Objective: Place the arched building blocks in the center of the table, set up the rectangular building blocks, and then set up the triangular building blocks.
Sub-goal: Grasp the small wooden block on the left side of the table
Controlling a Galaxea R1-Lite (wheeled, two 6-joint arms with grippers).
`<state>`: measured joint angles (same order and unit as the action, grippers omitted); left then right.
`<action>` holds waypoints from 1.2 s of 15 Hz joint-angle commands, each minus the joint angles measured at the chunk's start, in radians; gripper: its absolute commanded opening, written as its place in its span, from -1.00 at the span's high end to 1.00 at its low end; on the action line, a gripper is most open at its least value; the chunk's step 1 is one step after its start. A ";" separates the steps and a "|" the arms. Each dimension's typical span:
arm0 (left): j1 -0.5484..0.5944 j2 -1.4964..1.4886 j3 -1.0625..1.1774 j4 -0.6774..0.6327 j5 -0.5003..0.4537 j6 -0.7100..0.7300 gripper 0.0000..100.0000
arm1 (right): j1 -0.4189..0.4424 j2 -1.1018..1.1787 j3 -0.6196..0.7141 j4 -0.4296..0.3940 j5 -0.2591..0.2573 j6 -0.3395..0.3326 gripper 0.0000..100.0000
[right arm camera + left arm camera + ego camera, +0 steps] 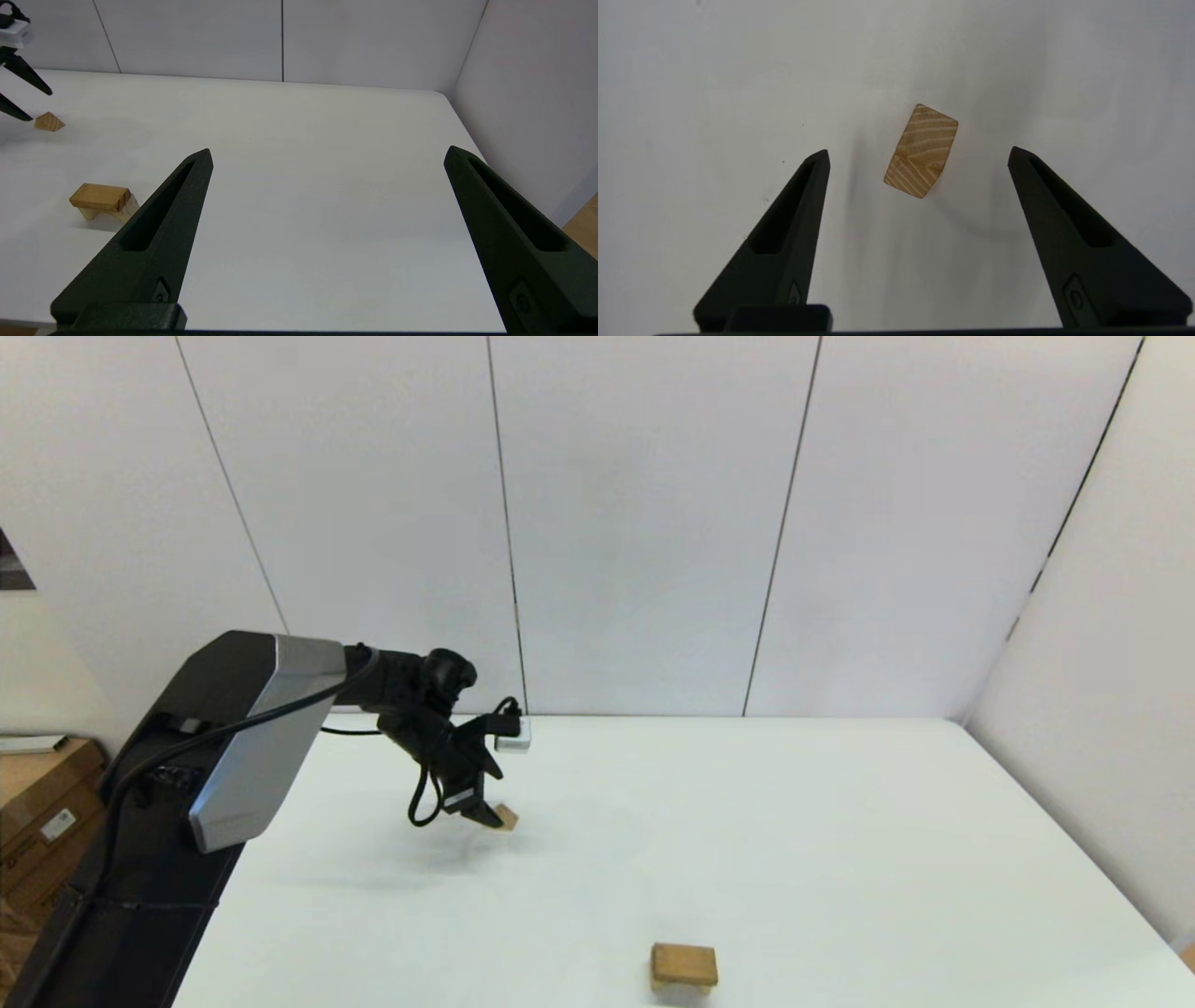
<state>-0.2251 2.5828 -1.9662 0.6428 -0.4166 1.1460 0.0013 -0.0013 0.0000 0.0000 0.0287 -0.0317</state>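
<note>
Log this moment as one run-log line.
left end effector: open above wedge | right end effector: open, idle | slab on arch block | wedge on table

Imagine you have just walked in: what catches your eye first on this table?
The left gripper hangs open just above the small triangular block, which lies on the white table towards its left side. Nearer the robot, the rectangular block already lies flat across the arched block.
</note>
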 commanded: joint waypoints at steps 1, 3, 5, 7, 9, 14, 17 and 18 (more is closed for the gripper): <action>0.000 -0.033 0.001 0.008 -0.051 0.020 -1.00 | 0.000 0.000 0.002 -0.002 0.000 -0.001 -1.00; -0.010 -0.055 0.004 -0.008 -0.054 0.020 -1.00 | 0.000 0.000 0.002 0.000 0.000 -0.001 -1.00; -0.023 -0.096 0.052 -0.011 -0.053 0.017 -1.00 | 0.000 0.000 0.002 0.000 0.000 -0.001 -1.00; -0.025 -0.127 0.086 -0.009 -0.050 0.023 -1.00 | 0.000 0.000 0.002 0.000 0.000 -0.001 -1.00; -0.023 -0.133 0.086 -0.008 -0.050 0.040 -1.00 | 0.000 0.000 0.002 0.000 0.000 -0.001 -1.00; -0.017 -0.082 0.067 -0.011 0.033 0.146 -1.00 | 0.000 0.000 0.002 -0.002 0.000 -0.001 -1.00; -0.016 -0.016 0.020 -0.006 0.061 0.146 -1.00 | 0.000 0.000 0.002 0.000 0.000 -0.001 -1.00; -0.016 -0.015 0.021 -0.005 0.061 0.146 -1.00 | 0.000 0.000 0.002 -0.002 0.000 -0.001 -1.00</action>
<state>-0.2419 2.5385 -1.9377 0.6336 -0.3540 1.2845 0.0013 -0.0013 0.0000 0.0000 0.0287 -0.0317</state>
